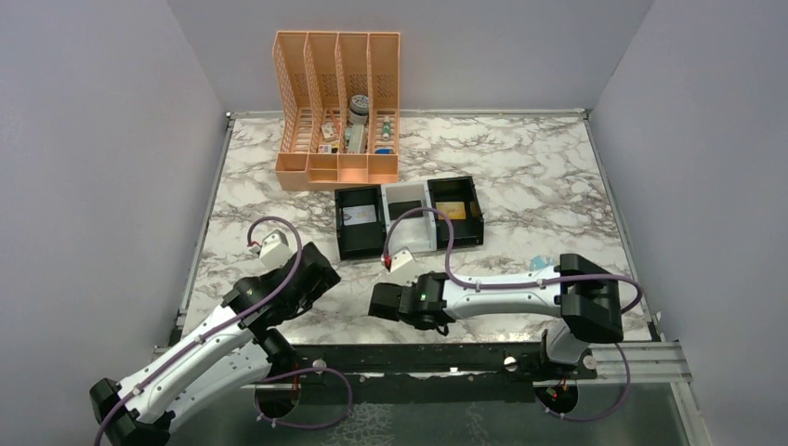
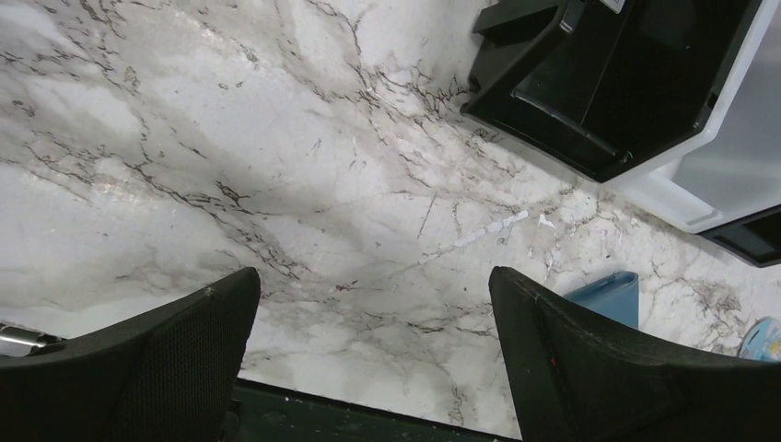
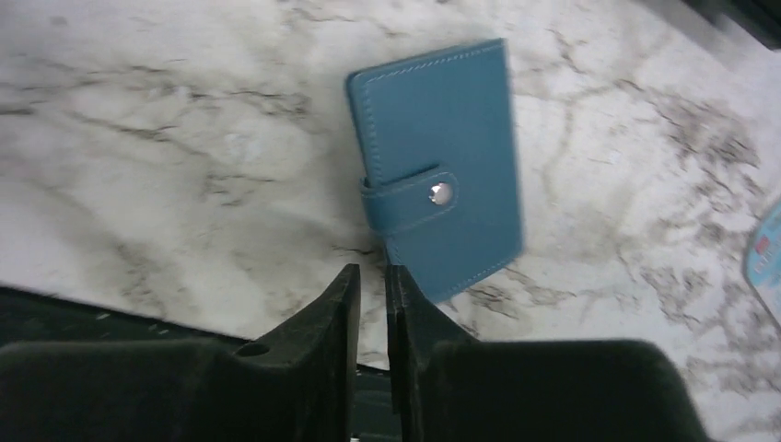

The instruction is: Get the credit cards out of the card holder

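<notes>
Card holder (image 3: 437,166) lies flat on the marble near the front edge, just ahead of your right gripper (image 3: 371,272). It is folded, with the strap snapped over the front, so no cards show and none can come out until that snap is undone. From the top camera the holder is hidden under the right forearm. Right fingers are barely parted, with a thin slit and nothing in it. They sit just short of the holder's near corner, not touching as far as you can tell. My read: that narrow set suits nudging or getting under the strap tab, not gripping the whole holder. Left gripper (image 2: 373,285) is spread wide over bare marble and holds nothing. The holder's corner sits just past its right finger, so it looks placed to pin the holder while you work the strap. The tray (image 1: 361,249) stands behind both grippers, a likely drop spot. A pale packet (image 3: 764,258) lies to the holder's right, apart from it. Pose: the right arm is folded low from its base and runs leftward along the front edge, wrist pitched down. The left arm reaches up and rightward, wrist tipped toward the tray.
</notes>
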